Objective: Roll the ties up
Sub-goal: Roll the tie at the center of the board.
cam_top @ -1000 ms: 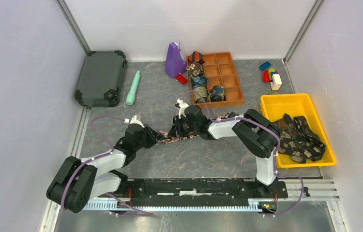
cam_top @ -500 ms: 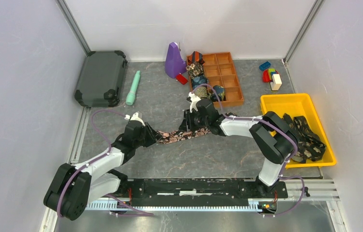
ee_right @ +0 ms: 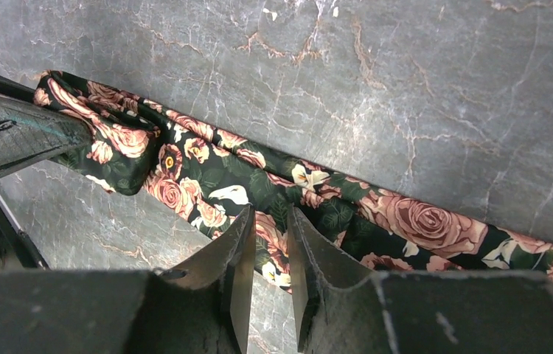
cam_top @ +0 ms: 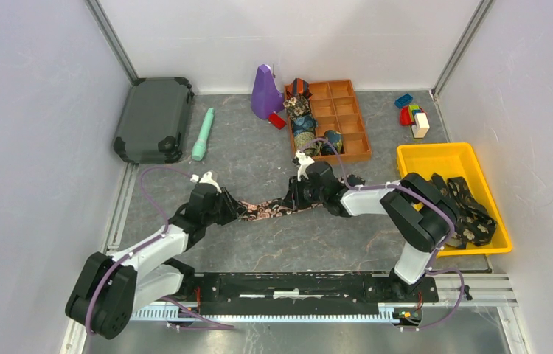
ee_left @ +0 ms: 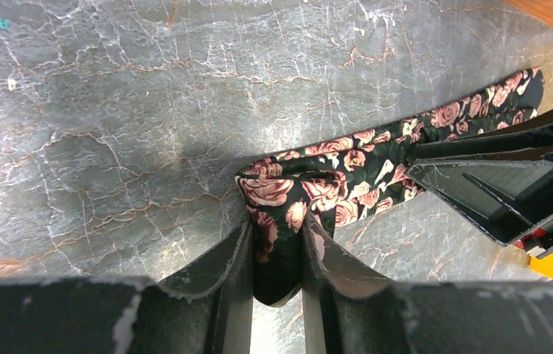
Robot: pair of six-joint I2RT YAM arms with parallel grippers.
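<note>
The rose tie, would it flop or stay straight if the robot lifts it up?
Probably flop: the rose tie bunches into soft folds where the left gripper pinches it. Likely light, since it is thin cloth lying along the table. It may be a bit slippery, because the fabric looks smooth.
</note>
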